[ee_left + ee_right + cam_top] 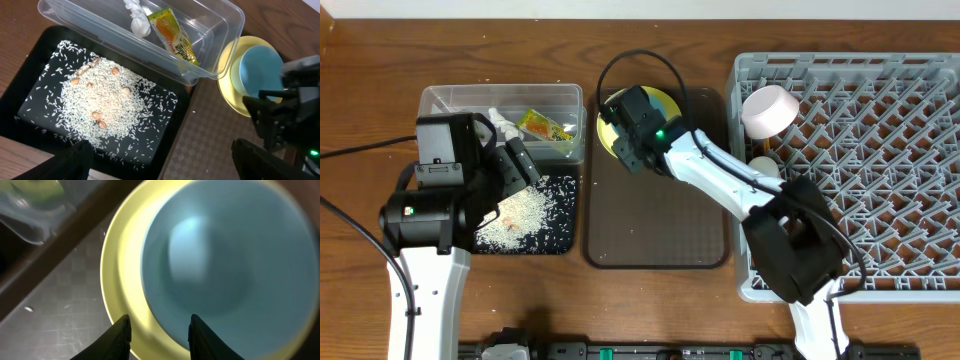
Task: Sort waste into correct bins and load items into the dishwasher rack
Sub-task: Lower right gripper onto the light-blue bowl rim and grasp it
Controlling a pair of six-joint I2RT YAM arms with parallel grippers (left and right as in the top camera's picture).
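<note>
A light blue bowl [225, 255] sits on the yellow plate [125, 265] at the far end of the brown serving tray [655, 220]. My right gripper [160, 322] hovers close over them, closing, its jaws straddling the bowl's near rim and touching nothing I can see. In the overhead view the right gripper [625, 140] covers most of the plate [665, 105]. The clear tub [220, 35] holds the snack wrapper [175, 37] and the paper scrap [137, 20]. Rice [105, 100] lies heaped in the black tray [30, 105]. Wide open and empty, my left gripper [160, 150] hangs above that tray's far side.
The grey dishwasher rack [880, 150] fills the right side, with a white bowl [770, 110] and a small white cup [767, 167] at its left edge. My right arm [790, 240] crosses the rack's near left corner. Small tan bits lie among the rice.
</note>
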